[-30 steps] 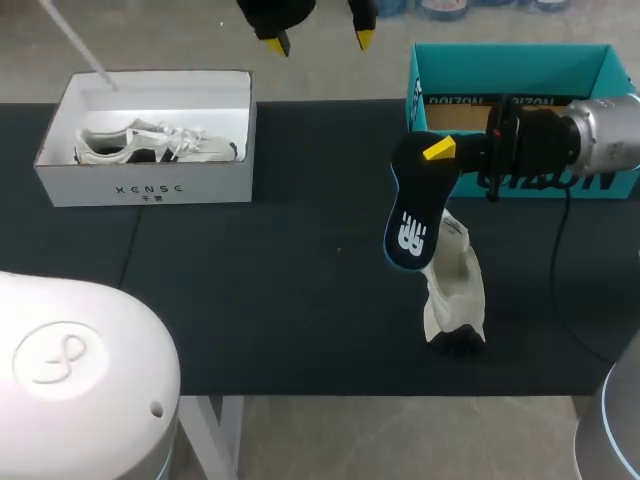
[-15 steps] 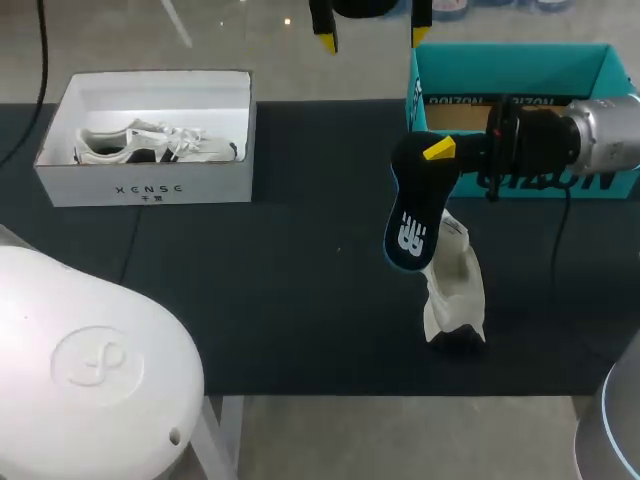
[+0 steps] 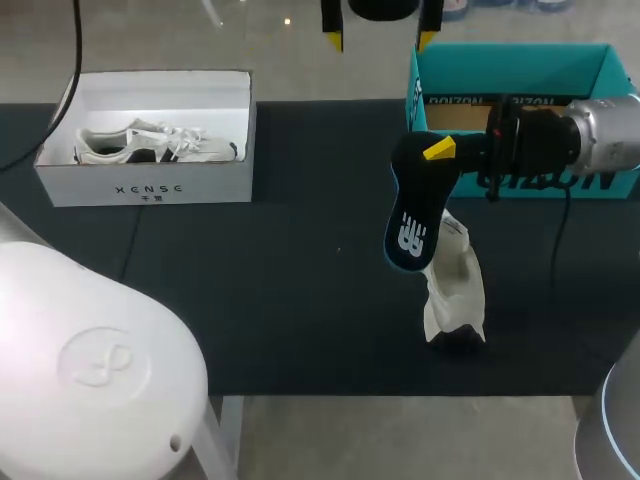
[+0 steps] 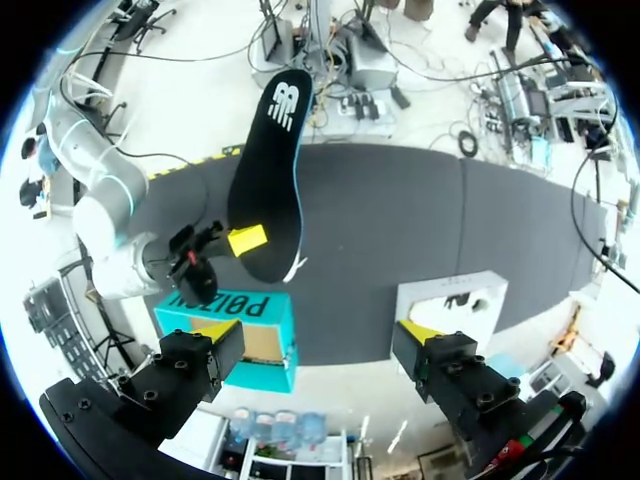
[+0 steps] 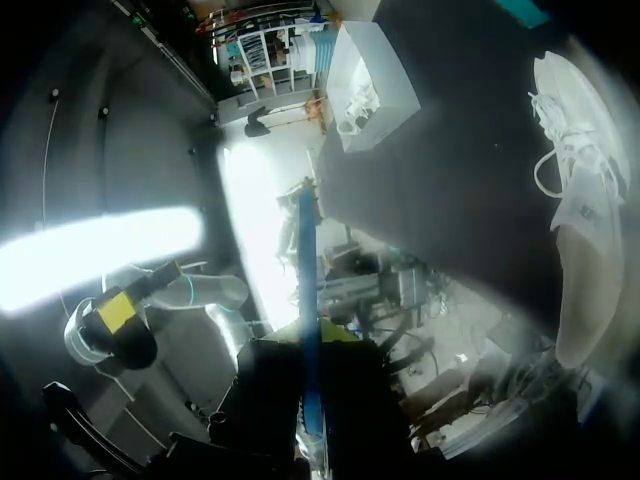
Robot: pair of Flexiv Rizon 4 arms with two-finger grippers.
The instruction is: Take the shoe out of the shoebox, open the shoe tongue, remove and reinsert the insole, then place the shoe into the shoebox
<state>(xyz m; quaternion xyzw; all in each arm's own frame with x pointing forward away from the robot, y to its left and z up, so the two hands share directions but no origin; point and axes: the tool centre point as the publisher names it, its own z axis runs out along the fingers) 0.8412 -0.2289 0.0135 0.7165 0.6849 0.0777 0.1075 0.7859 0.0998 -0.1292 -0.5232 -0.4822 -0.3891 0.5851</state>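
Observation:
My right gripper (image 3: 437, 152) comes in from the right, in front of the teal shoebox (image 3: 520, 68), and is shut on the toe end of a dark blue insole (image 3: 408, 226). The insole hangs down over a white shoe (image 3: 456, 290) that lies on the black mat. In the right wrist view the insole (image 5: 308, 290) shows edge-on between the fingers, with the shoe (image 5: 578, 200) beside it. My left gripper (image 3: 380, 38) hangs open above the table's far edge, nothing between its fingers. From the left wrist view, the left gripper (image 4: 315, 335) looks down on the insole (image 4: 270, 170) and shoebox (image 4: 228, 322).
A white box (image 3: 150, 135) holding another pair of white shoes stands at the far left of the mat. The bulky white body of my left arm (image 3: 90, 360) fills the near left corner. The mat's middle (image 3: 280, 290) is bare.
My left gripper has moved to the right along the far edge of the table, staying open. The right gripper, insole and shoe have not moved.

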